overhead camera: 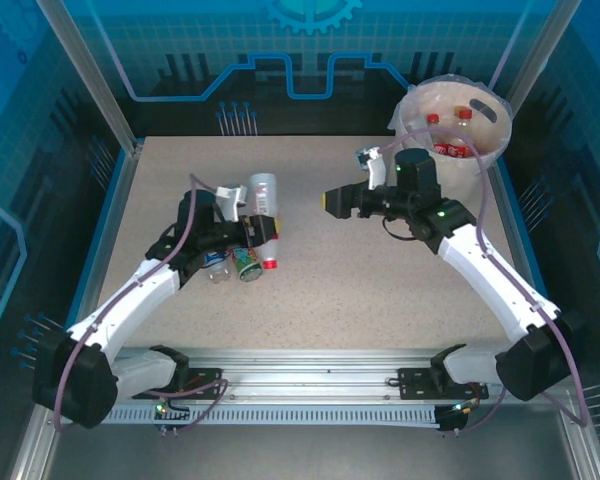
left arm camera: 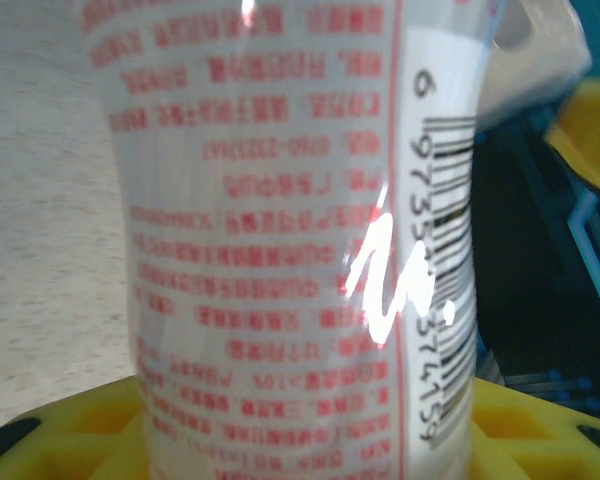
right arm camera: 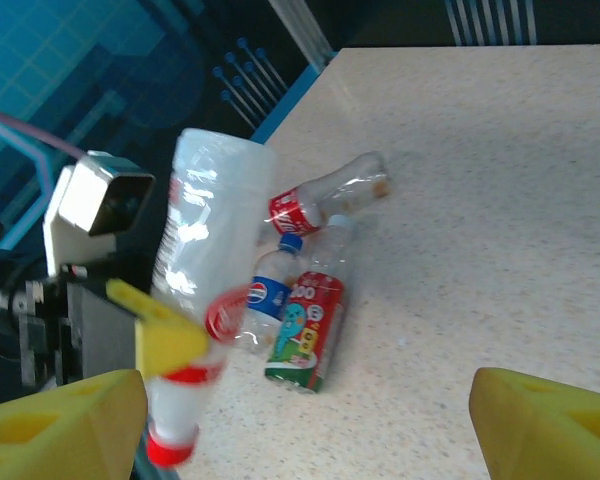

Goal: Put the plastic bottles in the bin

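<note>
Left gripper (overhead camera: 252, 228): pinching a clear bottle (left arm camera: 280, 250) at its middle, above the table (overhead camera: 380, 290).
Right gripper (right arm camera: 300, 430): spread, empty.
Handling: probably light, thin-walled, slippery; labelled waist suits.
Bin (overhead camera: 502, 112): far right corner.

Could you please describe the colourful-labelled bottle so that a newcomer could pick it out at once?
On the left half of the table, beside the left gripper and the clear bottle it grips, three small bottles lie together. The colourful-labelled bottle lies flat beside the blue-capped bottle, near the red-labelled bottle. Only it wears a green-and-red cartoon label.
</note>
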Motion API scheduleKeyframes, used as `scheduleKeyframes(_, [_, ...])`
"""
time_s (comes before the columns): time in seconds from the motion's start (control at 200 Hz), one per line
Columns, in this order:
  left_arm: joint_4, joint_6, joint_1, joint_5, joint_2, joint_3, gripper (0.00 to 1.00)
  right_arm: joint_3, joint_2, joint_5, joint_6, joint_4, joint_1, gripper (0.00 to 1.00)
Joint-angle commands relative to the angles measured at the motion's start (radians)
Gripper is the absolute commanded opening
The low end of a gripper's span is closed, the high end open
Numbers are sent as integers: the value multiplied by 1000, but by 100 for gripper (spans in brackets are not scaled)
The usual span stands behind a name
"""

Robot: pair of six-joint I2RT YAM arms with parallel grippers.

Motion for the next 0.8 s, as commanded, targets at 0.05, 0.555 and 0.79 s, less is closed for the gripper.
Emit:
scheduleKeyframes(0.05, [112,78,-73,83,53,55,51,2,64,-62,90,166,44,85])
scheduleKeyframes(0.555, [183,75,-158,99,138,89,51,43,227,-130,190,298,85,81])
scheduleKeyframes(0.79, [188,76,-167,81,148,92,51,43,232,-122,197,291,84,64])
